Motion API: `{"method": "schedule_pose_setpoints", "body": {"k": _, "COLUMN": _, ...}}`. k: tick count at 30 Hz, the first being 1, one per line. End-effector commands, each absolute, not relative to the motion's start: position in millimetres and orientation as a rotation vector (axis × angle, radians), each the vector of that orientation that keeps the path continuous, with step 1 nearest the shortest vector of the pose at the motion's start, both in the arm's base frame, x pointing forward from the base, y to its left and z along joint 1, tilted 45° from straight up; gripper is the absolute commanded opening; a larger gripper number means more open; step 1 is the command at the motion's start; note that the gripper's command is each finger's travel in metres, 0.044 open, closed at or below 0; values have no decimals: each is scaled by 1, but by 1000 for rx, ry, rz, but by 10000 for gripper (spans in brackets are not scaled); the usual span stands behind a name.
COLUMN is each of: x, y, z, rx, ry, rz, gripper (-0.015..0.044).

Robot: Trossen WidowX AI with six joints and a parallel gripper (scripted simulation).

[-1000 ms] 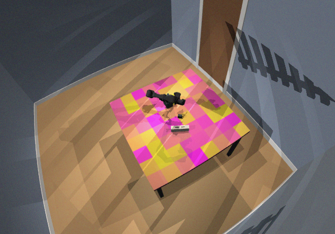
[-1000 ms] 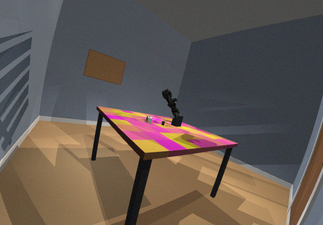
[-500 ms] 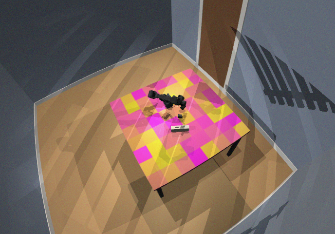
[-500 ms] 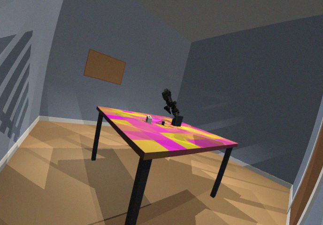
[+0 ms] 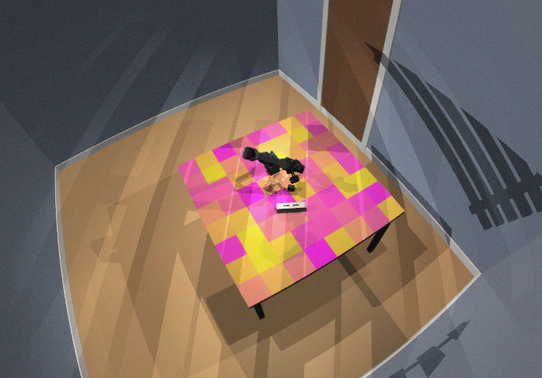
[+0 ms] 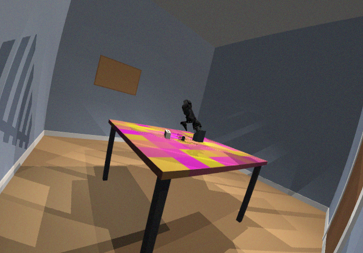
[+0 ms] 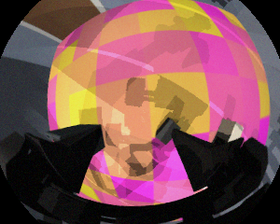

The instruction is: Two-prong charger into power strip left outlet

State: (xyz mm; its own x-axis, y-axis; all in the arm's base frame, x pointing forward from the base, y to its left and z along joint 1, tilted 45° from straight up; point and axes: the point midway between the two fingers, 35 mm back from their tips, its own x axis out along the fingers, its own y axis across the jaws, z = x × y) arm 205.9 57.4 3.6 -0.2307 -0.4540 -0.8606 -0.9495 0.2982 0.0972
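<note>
The black two-prong charger (image 5: 291, 187) (image 6: 182, 138) (image 7: 168, 130) lies on the patchwork table between the arm and the power strip. In the wrist view it shows just beside the right fingertip; its prongs are too small to make out. The white and dark power strip (image 5: 291, 207) (image 6: 167, 134) (image 7: 230, 131) stands beyond the charger, partly hidden behind the right finger in the wrist view. Its top shows two dark outlet marks in the top view. My gripper (image 5: 295, 178) (image 6: 184, 125) (image 7: 136, 132) is open and empty, tilted down above the table, on the arm's side of the charger.
The arm's base (image 6: 199, 136) stands on the table (image 5: 321, 253) (image 6: 173, 174), behind the charger as seen from the strip. Strong shadows and colour patches cross the table top around the charger.
</note>
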Motion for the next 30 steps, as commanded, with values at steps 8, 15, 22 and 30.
{"method": "schedule_pose_setpoints", "body": {"k": 8, "x": 223, "y": 37, "z": -7, "rx": -1255, "ry": 1857, "rz": 450, "gripper": 440}}
{"method": "schedule_pose_setpoints", "body": {"k": 15, "x": 234, "y": 24, "z": -12, "rx": -1243, "ry": 1829, "rz": 202, "gripper": 440}}
{"method": "schedule_pose_setpoints", "body": {"k": 22, "x": 242, "y": 14, "z": -15, "rx": -1228, "ry": 1778, "rz": -3, "gripper": 440}}
{"method": "schedule_pose_setpoints", "body": {"k": 30, "x": 243, "y": 11, "z": -17, "rx": -1226, "ry": 1773, "rz": -18, "gripper": 440}}
